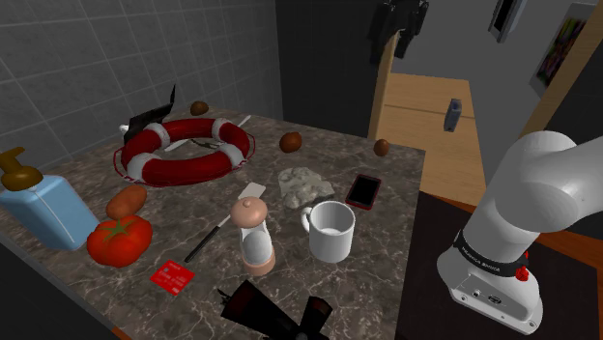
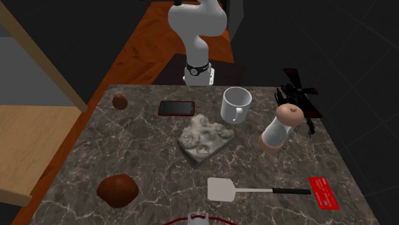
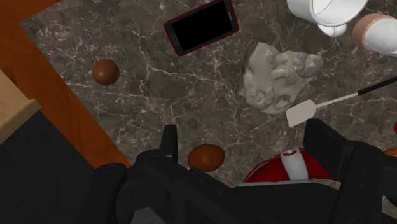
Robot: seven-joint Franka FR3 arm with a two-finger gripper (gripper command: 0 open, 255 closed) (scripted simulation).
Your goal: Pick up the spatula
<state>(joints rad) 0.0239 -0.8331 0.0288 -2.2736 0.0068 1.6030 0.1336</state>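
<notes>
My gripper hangs over the dark marbled counter with its fingers spread apart and nothing between them, while the spatula lies flat on that counter, its pale blade just beside the grey lump, near the red-and-white ring.

Wears glossy white, rounded shells along the tube-like arm. Carries a dark band around the lower joint, printed with small white lettering too fine to read. Shows a small red button just under that band and a dark recessed port on the white base. Ends in an all-black two-finger end effector, angular and matte, with flat, blocky fingers on a bulky black housing.
</notes>
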